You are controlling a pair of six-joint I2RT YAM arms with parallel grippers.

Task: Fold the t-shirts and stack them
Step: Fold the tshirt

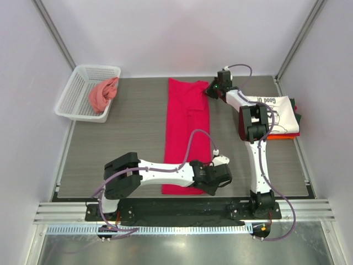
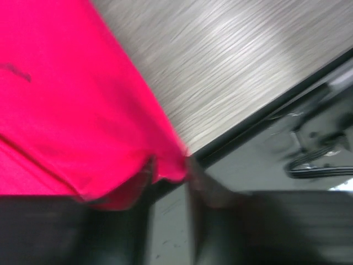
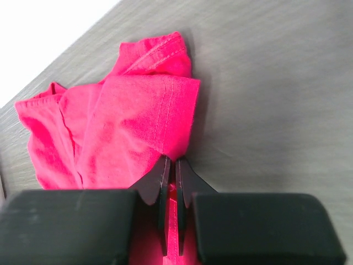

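Crimson t-shirt lies flat on the counter, folded into a long narrow strip running from the near edge to the far side, roughly midway across.

Left gripper is at the strip's near right corner. Its fingers show a gap with the hem between their tips, but motion blur prevents telling whether the cloth is held.

Right gripper is at the strip's far right corner. Its fingers are pressed together on a bunched fold of the crimson cloth, which is rumpled there.

White t-shirt with black print tops a folded stack at the counter's right edge, with orange, red and dark layers showing beneath.

White basket sits at the far left corner and holds a crumpled salmon-pink garment.
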